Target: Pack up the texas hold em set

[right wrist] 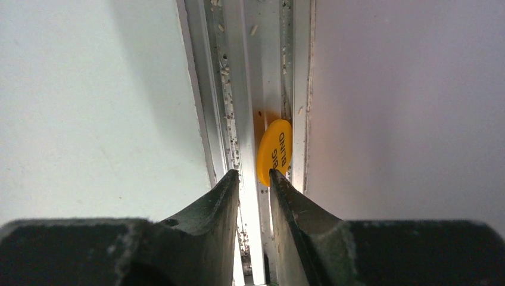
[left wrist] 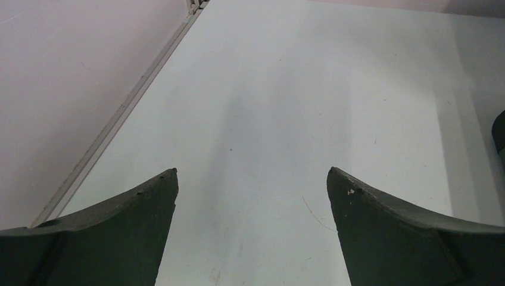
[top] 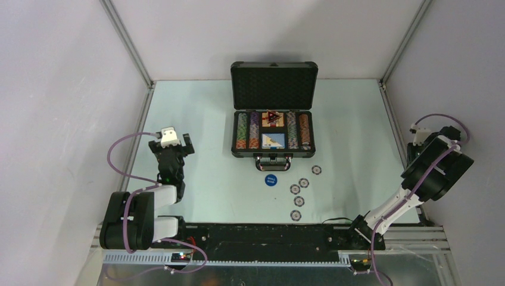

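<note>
walled cell, pale surface [top: 196, 119] with metal rails along its edges.

- briefcase [top: 273, 83] at the far middle of the surface, open, lid upright, handle toward the near edge.
- inside it: rows of striped chips [top: 242, 131] on edge in the outer slots. the middle slots hold a reddish box [top: 273, 122] with what looks like a dark triangular marker [top: 273, 115] on it, and a pale pictured pack nearer the handle. too small to say more.
- outside it: blue button [top: 271, 180] flat on the surface just near of the handle. five loose chips [top: 299, 201] in a ragged line from beside the handle toward the near edge, each apart from the next.
- orange button [right wrist: 275, 152], lettered "big blind", stands on edge down in the rail channel [right wrist: 250, 89] at the right edge, against the wall.
- no white button made out anywhere.

tools:
- right tool [right wrist: 253, 176] is at that rail. its jaws are only narrowly parted, straddling the rail's ridge. the orange button sits just past the tips and is not clamped.
- left tool [left wrist: 252, 176] is spread wide over bare surface near the left edge, holding nothing.

progress, my reading: most chips are packed. left to do: fish the orange button out of the channel, stow it, the blue button and the five chips, then shut the lid. the channel pick looks fiddly: a thin disc in a tight groove.
</note>
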Motion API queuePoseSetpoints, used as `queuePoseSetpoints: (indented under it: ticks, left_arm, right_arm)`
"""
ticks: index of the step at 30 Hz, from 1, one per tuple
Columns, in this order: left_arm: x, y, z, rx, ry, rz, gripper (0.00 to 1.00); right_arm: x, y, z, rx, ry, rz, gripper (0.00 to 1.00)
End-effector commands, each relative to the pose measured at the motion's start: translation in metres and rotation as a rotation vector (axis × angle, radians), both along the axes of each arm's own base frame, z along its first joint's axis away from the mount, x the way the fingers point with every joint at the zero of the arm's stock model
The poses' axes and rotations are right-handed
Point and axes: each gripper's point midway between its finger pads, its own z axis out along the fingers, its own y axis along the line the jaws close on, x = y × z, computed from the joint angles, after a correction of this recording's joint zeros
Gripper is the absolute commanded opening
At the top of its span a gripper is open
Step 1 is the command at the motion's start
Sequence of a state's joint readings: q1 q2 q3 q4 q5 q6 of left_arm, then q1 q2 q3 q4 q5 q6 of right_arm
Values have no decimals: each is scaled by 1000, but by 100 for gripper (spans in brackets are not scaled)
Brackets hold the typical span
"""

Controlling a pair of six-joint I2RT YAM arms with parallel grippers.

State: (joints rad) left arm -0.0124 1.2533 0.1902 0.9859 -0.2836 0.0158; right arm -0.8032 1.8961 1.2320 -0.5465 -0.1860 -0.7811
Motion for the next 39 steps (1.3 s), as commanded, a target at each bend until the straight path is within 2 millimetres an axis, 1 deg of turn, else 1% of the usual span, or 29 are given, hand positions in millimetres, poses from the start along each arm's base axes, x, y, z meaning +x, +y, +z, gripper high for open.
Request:
queuePoseSetpoints:
  ticks: [1,7,12,22,31,39]
  left_arm:
    - [3,4,16,-8,-65,13,100]
    - [3,3,16,-8,-64,12,100]
    - [3,4,16,-8,-65,14,100]
    - [3,3,16,-8,-64,13,100]
    - [3,4,16,-8,-64,14,100]
    - [3,3,16,-8,-64,13,100]
  right_arm:
    - [-38,-25,-3,13,24,-78,31]
    - [-42,-41,-8,-44,30,-113,30]
    - [-42,-45,-9,-79,38,-114,29]
    - [-48,-36,-20,-50,82,-83,29]
    - [-50,-29,-19,-26,86,-60,30]
    - [-56,-23,-25,2,115,-39,31]
